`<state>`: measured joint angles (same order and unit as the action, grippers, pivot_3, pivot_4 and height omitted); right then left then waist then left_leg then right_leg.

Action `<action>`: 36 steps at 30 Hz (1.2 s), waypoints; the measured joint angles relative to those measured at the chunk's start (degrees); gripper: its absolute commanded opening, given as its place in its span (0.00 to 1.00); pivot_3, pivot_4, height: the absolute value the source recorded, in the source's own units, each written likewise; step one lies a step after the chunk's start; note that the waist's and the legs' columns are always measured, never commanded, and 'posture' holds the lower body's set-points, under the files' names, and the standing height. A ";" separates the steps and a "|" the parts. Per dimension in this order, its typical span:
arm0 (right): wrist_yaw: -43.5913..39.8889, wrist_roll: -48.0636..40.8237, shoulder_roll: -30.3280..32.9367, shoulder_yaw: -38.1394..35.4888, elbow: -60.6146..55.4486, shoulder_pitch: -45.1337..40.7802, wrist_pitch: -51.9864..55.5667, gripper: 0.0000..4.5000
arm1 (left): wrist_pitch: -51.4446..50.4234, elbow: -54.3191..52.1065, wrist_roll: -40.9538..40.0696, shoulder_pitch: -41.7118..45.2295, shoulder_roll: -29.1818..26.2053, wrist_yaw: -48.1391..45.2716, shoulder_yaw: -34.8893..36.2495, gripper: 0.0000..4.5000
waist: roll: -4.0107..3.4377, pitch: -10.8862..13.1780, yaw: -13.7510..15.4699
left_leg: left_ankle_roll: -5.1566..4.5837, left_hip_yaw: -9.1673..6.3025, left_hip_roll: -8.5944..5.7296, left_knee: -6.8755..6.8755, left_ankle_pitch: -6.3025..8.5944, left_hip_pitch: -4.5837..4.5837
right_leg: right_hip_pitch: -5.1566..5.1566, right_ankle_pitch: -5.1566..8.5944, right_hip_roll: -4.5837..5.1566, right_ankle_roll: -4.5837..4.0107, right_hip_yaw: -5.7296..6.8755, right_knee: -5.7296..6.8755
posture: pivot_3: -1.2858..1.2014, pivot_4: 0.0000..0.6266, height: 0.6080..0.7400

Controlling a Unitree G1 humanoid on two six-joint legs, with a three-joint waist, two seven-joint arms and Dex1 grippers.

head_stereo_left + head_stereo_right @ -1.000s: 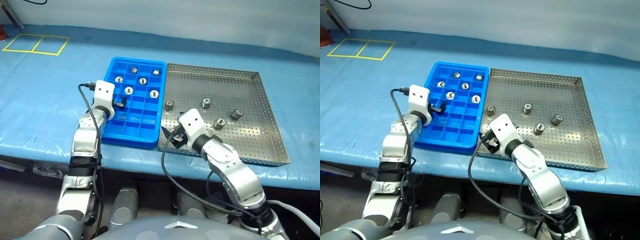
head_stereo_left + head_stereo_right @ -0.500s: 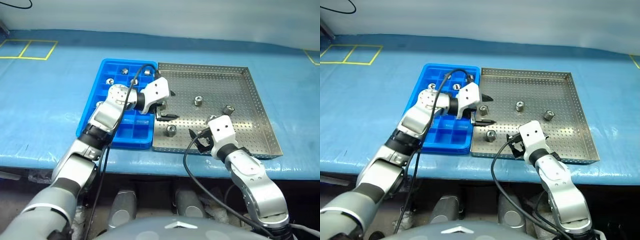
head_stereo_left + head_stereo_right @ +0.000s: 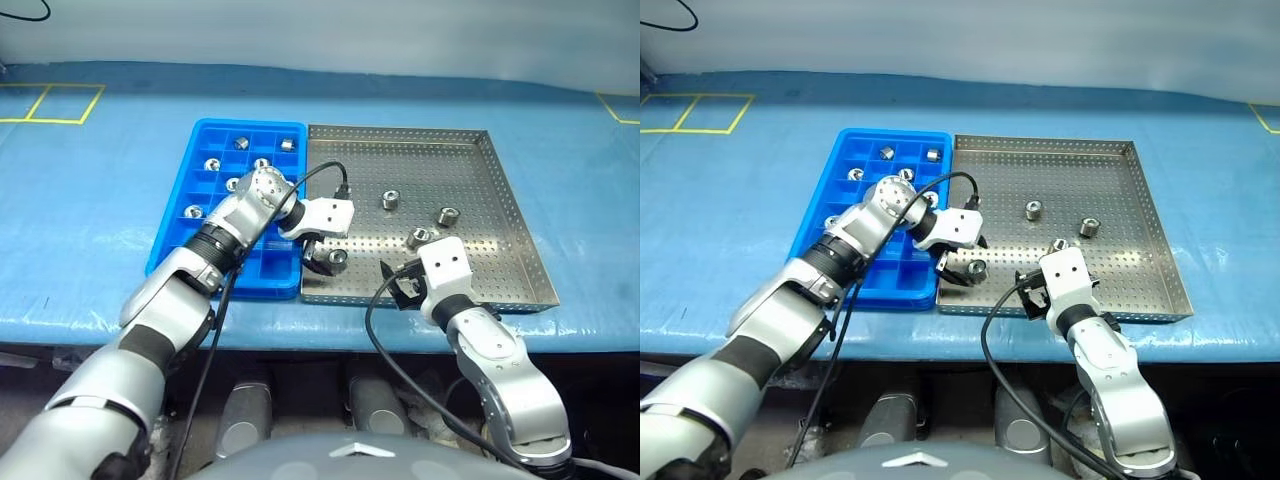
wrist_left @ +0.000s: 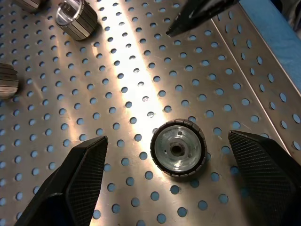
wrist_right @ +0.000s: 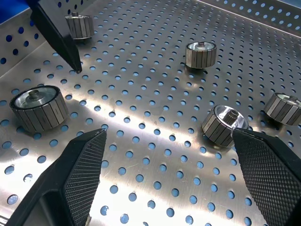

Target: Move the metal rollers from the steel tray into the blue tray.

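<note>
Roller (image 4: pixel 178 149) stands on end, axis vertical, near steel tray's (image 3: pixel 500 200) front-left corner, between left fingers (image 4: pixel 80 174) spread wide; right fingers (image 5: pixel 80 174) also spread, empty.

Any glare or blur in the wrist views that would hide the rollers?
Left wrist view: a bright streak of glare runs across the steel tray, yet the roller between the open left claw fingers stays sharp. Right wrist view: a softer glare patch lies mid-tray, the rollers read clearly, and the right claw is open.
</note>
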<state>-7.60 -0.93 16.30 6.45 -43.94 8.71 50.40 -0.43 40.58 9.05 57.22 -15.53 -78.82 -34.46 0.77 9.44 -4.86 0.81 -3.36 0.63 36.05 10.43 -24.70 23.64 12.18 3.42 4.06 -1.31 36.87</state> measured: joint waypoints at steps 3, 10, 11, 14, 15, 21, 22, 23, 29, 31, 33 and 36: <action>0.02 0.08 -0.02 0.03 0.01 -0.18 0.00 1.00 | 1.11 1.52 1.89 0.90 0.80 -0.98 -0.53 1.00 | 0.00 0.00 -0.01 | 0.00 0.00 0.00 0.00 0.00 0.01 | -0.01 0.00 0.00 0.00 0.00 0.00 | 0.45 0.24 1.00; 0.05 0.23 -0.27 0.48 0.03 -0.71 -0.15 1.00 | 2.48 4.96 5.62 2.68 2.77 -1.19 -1.15 0.66 | -0.07 -0.05 0.01 | 0.00 -0.01 0.00 0.09 0.00 0.10 | -0.13 -0.01 0.00 0.02 0.00 0.01 | 0.44 0.24 1.00; 0.06 0.27 -0.29 0.48 0.03 -0.72 -0.16 1.00 | 2.64 5.44 6.02 2.82 3.03 -1.09 -1.12 0.58 | -0.08 -0.06 0.01 | 0.00 -0.01 0.00 0.11 0.00 0.11 | -0.14 -0.01 0.00 0.02 0.00 0.02 | 0.44 0.24 1.00; 0.06 0.33 -0.38 0.48 0.04 -0.74 -0.25 1.00 | 3.34 6.54 6.59 2.98 3.50 -0.44 -0.86 0.38 | -0.20 -0.17 0.03 | -0.02 -0.01 0.00 0.15 -0.01 0.13 | -0.18 -0.01 0.01 0.03 0.00 0.03 | 0.44 0.24 1.00; 0.06 0.33 -0.47 0.49 0.05 -0.78 -0.30 1.00 | 3.51 6.73 6.70 2.98 3.58 -0.32 -0.79 0.38 | -0.24 -0.21 0.05 | -0.03 -0.01 0.00 0.15 -0.02 0.14 | -0.19 -0.01 0.01 0.03 0.00 0.03 | 0.44 0.24 1.00; 0.04 0.35 -0.60 0.90 0.23 -1.52 -0.50 1.00 | 3.64 7.07 6.89 2.69 3.85 1.01 0.17 0.38 | -0.35 -0.31 0.08 | -0.06 -0.02 0.00 0.18 -0.03 0.14 | -0.21 -0.02 0.02 0.05 0.00 0.03 | 0.45 0.24 1.00; 0.02 0.34 -0.60 1.01 0.28 -1.66 -0.55 1.00 | 3.63 6.99 6.87 2.57 3.84 1.64 0.39 0.38 | -0.36 -0.31 0.08 | -0.06 -0.02 0.00 0.18 -0.04 0.14 | -0.20 -0.02 0.02 0.05 0.00 0.03 | 0.45 0.24 1.00; 0.01 0.35 -0.58 1.03 0.34 -1.79 -0.61 1.00 | 3.49 6.57 6.72 2.12 3.86 2.98 1.22 0.38 | -0.37 -0.32 0.09 | -0.06 -0.02 0.00 0.18 -0.04 0.14 | -0.20 -0.02 0.02 0.05 0.00 0.04 | 0.45 0.24 1.00; -0.24 0.38 -0.05 1.91 0.44 -2.59 -1.10 1.00 | -2.76 2.61 3.41 -3.33 4.83 21.12 12.07 0.38 | -0.33 -0.24 -0.15 | -0.08 -0.05 -0.01 0.07 -0.05 -0.03 | 0.01 -0.07 0.00 0.13 -0.01 0.07 | 0.46 0.24 1.00; -0.66 0.37 0.13 2.32 0.49 -3.03 -1.11 1.00 | -6.86 -2.05 2.36 -5.32 5.13 29.64 17.30 0.38 | -0.32 -0.24 -0.10 | -0.08 -0.06 -0.01 0.00 -0.04 -0.02 | 0.01 -0.22 -0.01 0.39 0.00 0.05 | 0.48 0.24 1.00; -1.22 0.36 0.47 3.01 0.62 -3.62 -1.14 1.00 | -10.82 -9.27 1.11 -8.53 5.18 37.37 22.86 0.38 | -0.33 -0.24 -0.08 | -0.08 -0.08 0.00 -0.07 -0.03 0.02 | 0.00 -0.21 -0.01 0.39 0.00 0.03 | 0.48 0.24 1.00; -2.46 0.34 1.31 4.34 0.90 -5.87 -1.34 1.00 | -16.25 -20.22 -0.02 -15.32 5.22 46.38 28.76 0.38 | -0.34 -0.24 0.21 | -0.08 -0.09 0.00 -0.11 -0.04 0.09 | -0.04 -0.21 -0.02 0.38 0.02 0.05 | 0.50 0.24 1.00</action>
<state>-10.06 -0.59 17.61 10.79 -43.03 2.84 49.06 -16.68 20.35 9.03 41.90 -10.32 -32.44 -5.70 0.43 9.20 -4.65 0.73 -3.45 0.63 35.95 10.40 -24.60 23.60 11.97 3.40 4.44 -1.29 36.92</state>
